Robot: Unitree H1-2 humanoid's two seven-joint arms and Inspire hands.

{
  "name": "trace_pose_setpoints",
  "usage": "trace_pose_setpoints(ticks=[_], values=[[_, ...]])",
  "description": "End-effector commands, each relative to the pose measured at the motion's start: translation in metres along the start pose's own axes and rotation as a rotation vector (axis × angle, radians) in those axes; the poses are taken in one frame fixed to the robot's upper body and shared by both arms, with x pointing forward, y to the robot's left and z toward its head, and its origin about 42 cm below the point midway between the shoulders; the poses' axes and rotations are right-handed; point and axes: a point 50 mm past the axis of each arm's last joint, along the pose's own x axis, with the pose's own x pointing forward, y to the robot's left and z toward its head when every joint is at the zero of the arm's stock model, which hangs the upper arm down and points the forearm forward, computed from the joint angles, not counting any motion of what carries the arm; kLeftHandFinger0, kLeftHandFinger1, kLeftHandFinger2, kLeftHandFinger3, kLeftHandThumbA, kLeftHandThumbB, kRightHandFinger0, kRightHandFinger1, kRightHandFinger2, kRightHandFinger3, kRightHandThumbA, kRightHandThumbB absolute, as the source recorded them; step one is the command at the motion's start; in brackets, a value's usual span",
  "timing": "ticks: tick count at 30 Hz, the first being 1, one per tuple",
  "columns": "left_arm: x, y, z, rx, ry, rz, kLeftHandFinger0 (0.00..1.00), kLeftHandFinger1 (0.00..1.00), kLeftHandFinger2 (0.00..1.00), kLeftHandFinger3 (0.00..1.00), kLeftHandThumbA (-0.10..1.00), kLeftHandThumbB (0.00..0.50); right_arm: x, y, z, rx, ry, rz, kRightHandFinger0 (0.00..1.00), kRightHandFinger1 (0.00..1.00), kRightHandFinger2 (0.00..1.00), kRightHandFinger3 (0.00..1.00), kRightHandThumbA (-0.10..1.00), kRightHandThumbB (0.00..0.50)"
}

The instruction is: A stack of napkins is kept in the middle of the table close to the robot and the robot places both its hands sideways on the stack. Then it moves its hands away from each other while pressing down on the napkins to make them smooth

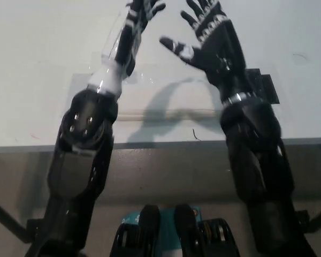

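Napkins [166, 101], a white folded stack, are seen lying flat near the front edge of the table [37, 64], partly hidden under both raised forearms and crossed by their shadow. Light, soft paper is judged here: thin layers that are likely to slide over one another and crease or bunch if they are dragged rather than pressed. No grasp is called for; the top face near the middle of the stack is judged the place for contact, with both palms set side by side and pressure kept downward as they part. The left hand [142, 9] is held high over the far part of the table, its fingers spread and nothing held, though its tip is cut by the upper edge of the view. The right hand [206, 35] is likewise raised above the stack's far right side, fingers splayed wide, empty. A clear plastic sheet [88, 85] is seen under and to the left of the stack, and slipping on it is judged possible. A black square patch [265, 88] is glimpsed just right of the stack. The tabletop is pale, smooth and glossy, with ample free room on both sides for an outward sweep.
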Motion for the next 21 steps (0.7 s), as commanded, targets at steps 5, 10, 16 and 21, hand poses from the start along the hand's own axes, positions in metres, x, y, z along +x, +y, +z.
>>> trace_pose_setpoints(ticks=[5, 10, 16, 21], values=[[0.043, -0.007, 0.001, -0.130, -0.003, 0.079, 1.00, 1.00, 1.00, 1.00, 1.00, 0.358, 0.054, 0.013, -0.001, 0.404, -0.059, -0.031, 1.00, 1.00, 1.00, 1.00, 1.00, 0.410], [0.052, -0.014, -0.015, -0.152, 0.045, 0.095, 1.00, 1.00, 1.00, 1.00, 1.00, 0.393, 0.060, 0.004, -0.023, 0.614, -0.026, -0.099, 1.00, 1.00, 1.00, 1.00, 1.00, 0.428], [0.049, -0.019, -0.032, -0.140, 0.084, 0.110, 1.00, 1.00, 1.00, 1.00, 1.00, 0.390, 0.051, -0.014, -0.043, 0.640, -0.011, -0.158, 1.00, 1.00, 1.00, 1.00, 1.00, 0.424], [0.047, -0.018, -0.045, -0.129, 0.122, 0.125, 1.00, 1.00, 1.00, 1.00, 1.00, 0.385, 0.048, -0.026, -0.052, 0.769, -0.009, -0.208, 1.00, 1.00, 1.00, 1.00, 1.00, 0.437]])
